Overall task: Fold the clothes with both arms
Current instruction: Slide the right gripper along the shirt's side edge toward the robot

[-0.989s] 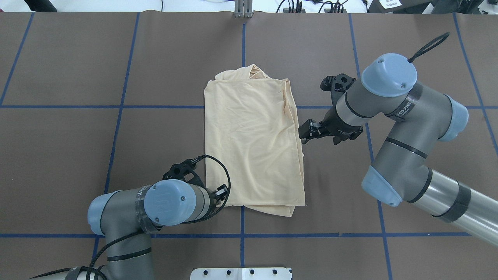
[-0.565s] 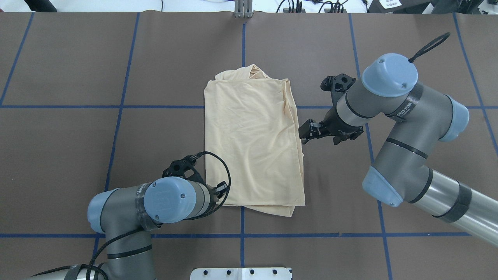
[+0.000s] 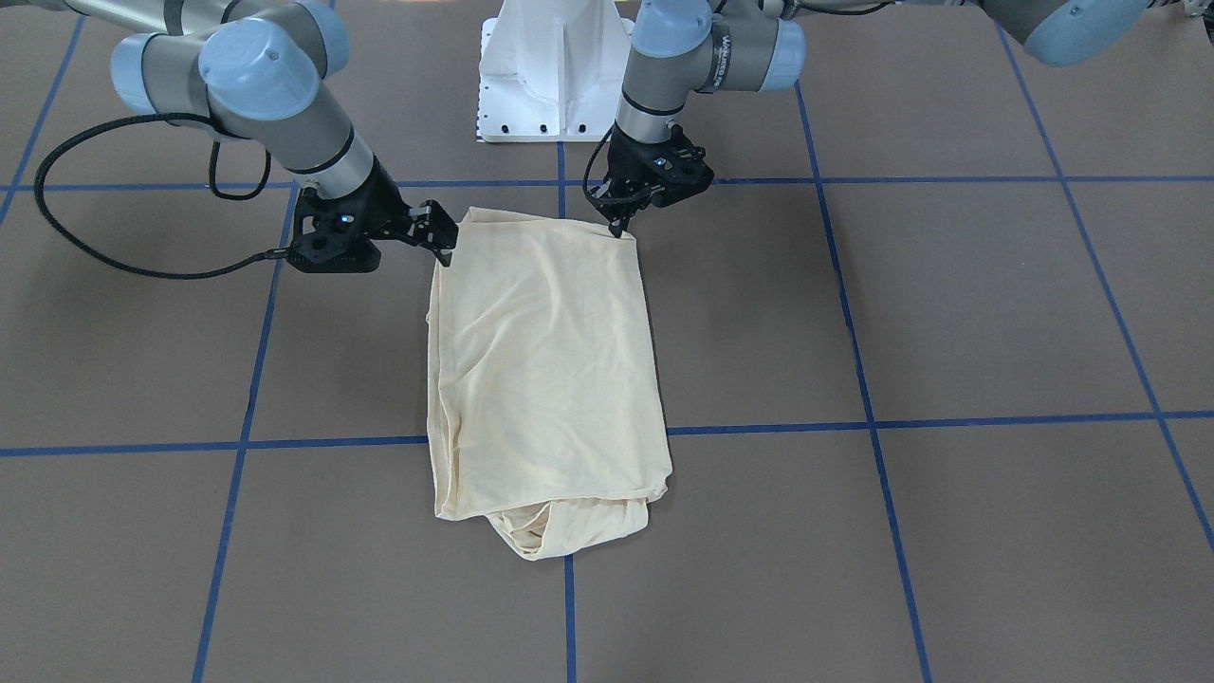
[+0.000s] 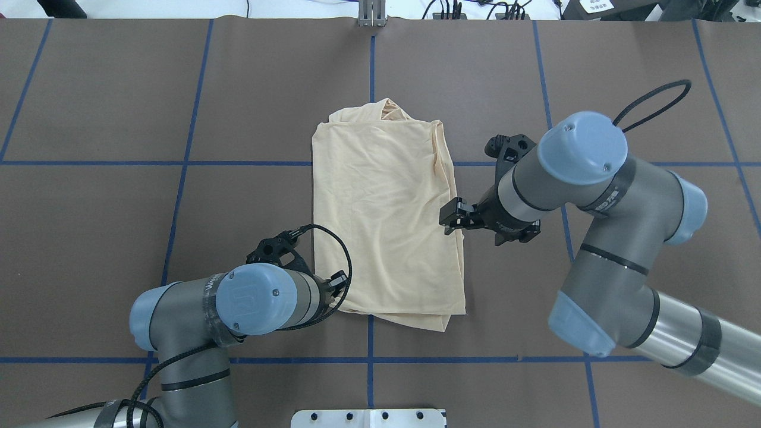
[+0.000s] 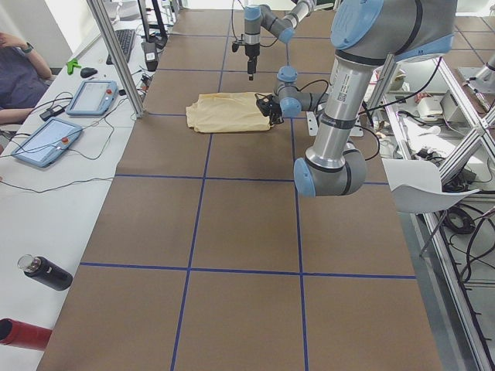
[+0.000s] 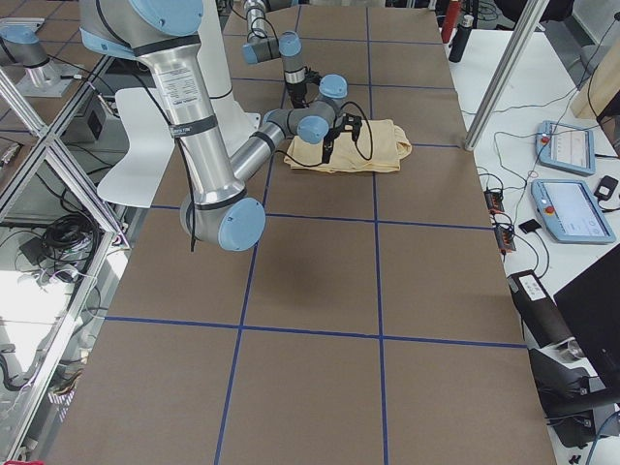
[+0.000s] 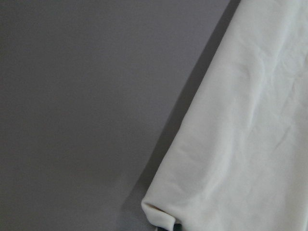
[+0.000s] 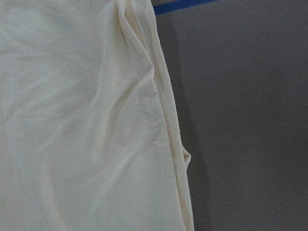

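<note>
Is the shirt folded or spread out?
Folded: the shirt lies as a narrow rectangle with no sleeves sticking out, and under-layers show at both short ends.

Brown mat (image 4: 89, 89), blue tape grid (image 4: 185, 163); white bench (image 5: 39, 232) w/ tablets (image 5: 45, 143).

The shirt (image 4: 386, 220) lies flat on the tabletop (image 4: 119, 89), its length running away from the robot. A bunched part pokes out past the shirt's far end. The left pincer (image 3: 618, 220) is at the shirt's near left corner. In the overhead view the right pincer (image 4: 453, 217) is at the shirt's right edge, about midway along it. The base (image 4: 368, 418) stands behind the shirt's near end, well apart. Past the shirt's far end, off the tabletop's edge, lie two tablets (image 5: 91, 97), with a person (image 5: 19, 69) farther still from the shirt.
</note>
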Robot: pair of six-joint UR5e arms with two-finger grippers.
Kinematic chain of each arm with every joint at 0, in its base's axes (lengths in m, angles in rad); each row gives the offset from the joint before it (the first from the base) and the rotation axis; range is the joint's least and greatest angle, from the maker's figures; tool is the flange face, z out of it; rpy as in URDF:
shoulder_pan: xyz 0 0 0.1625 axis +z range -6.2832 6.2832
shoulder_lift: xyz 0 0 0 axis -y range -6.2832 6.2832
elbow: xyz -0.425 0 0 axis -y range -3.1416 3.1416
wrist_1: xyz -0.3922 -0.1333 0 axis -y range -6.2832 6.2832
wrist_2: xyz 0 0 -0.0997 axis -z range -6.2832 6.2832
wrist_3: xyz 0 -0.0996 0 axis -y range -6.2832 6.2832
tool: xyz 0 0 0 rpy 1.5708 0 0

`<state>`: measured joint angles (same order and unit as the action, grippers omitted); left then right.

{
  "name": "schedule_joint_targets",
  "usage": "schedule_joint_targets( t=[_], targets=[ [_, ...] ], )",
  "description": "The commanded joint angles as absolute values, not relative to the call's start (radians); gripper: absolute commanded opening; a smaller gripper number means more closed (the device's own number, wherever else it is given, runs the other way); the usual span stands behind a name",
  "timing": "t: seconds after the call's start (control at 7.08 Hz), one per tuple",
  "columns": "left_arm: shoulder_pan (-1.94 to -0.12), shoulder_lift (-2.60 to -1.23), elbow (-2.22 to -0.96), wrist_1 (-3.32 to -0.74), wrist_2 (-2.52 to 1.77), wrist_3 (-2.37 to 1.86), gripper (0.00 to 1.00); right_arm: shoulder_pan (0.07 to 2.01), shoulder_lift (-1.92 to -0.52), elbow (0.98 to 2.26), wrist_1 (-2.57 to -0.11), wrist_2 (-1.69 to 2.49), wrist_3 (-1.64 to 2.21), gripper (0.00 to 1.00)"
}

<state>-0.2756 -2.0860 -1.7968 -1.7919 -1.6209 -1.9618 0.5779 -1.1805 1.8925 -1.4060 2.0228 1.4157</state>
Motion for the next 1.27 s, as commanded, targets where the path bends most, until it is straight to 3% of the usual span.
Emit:
schedule_joint_targets(
  t=[0.0, 0.28, 1.13],
  targets=[
    [-0.278, -2.086, -1.798, -1.792, -1.62, -1.962, 0.0, 0.438, -1.178, 1.904, -1.443, 1.901, 1.695, 1.0],
    [-0.278, -2.086, -1.798, -1.79, -1.621, -1.963, 0.0, 0.408, -1.141, 1.908, -1.596, 1.85, 1.831, 1.0],
    [-0.276, -2.086, -1.799, -1.79, -1.618, -1.967, 0.0, 0.319, -1.131, 1.868, -1.603, 1.802, 1.851, 1.0]
  ],
)
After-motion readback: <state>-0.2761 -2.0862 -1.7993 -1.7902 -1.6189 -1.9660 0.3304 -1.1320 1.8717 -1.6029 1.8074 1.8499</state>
